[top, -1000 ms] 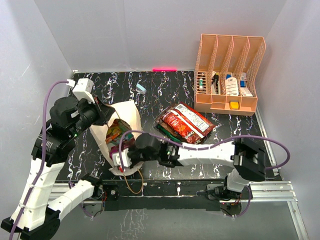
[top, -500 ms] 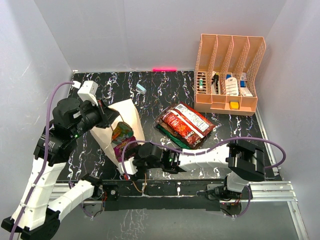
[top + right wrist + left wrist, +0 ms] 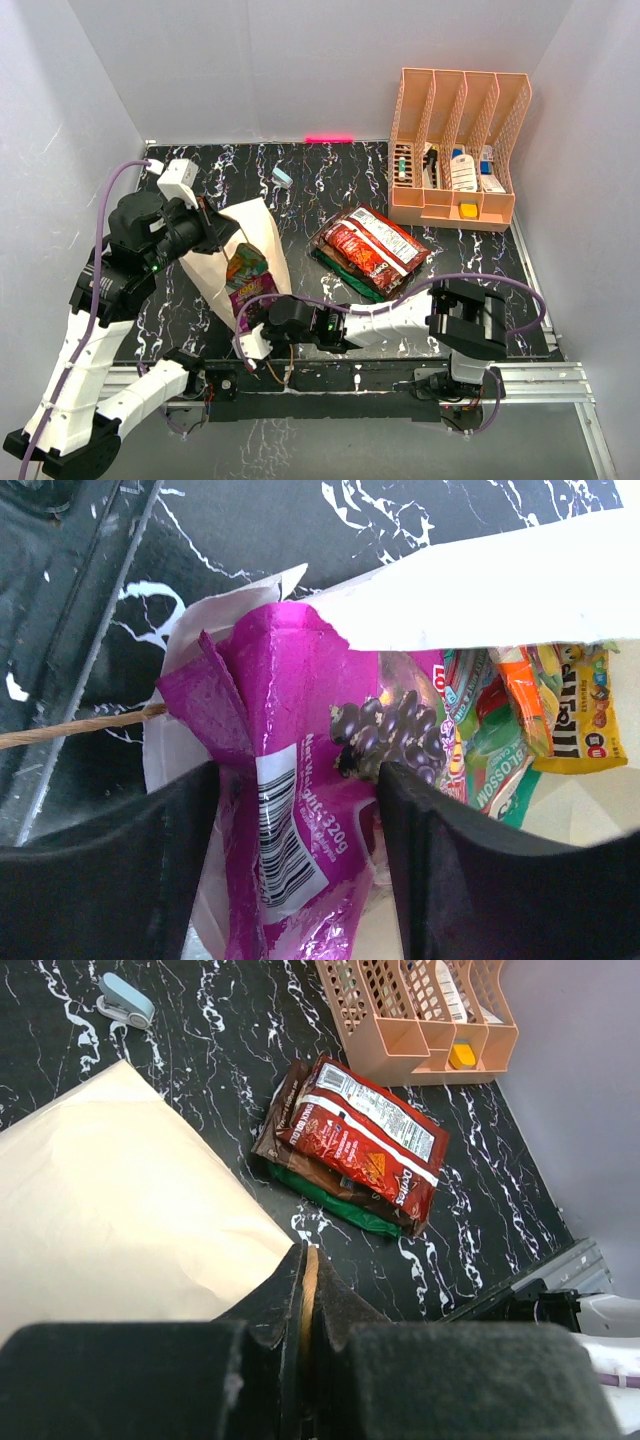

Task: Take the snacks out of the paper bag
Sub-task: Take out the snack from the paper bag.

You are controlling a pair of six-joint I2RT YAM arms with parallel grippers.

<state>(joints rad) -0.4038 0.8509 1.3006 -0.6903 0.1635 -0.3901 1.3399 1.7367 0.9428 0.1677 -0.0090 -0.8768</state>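
Right wrist view showed the right hand (image 3: 297, 780) half spread, one finger on each side of a purple packet (image 3: 310, 690) at the mouth of the paper bag (image 3: 520, 590). I could not tell if it squeezed. Farther off, the left hand (image 3: 305, 1290) pinched the bag's cord handle tight. Past that hand, more snacks (image 3: 350, 1150) lay piled on the desk (image 3: 230, 1040).

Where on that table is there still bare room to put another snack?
Bare table lies at the far edge between the blue block and rack, and right of the packet pile. Crowded: near edge, around the bag and right arm.
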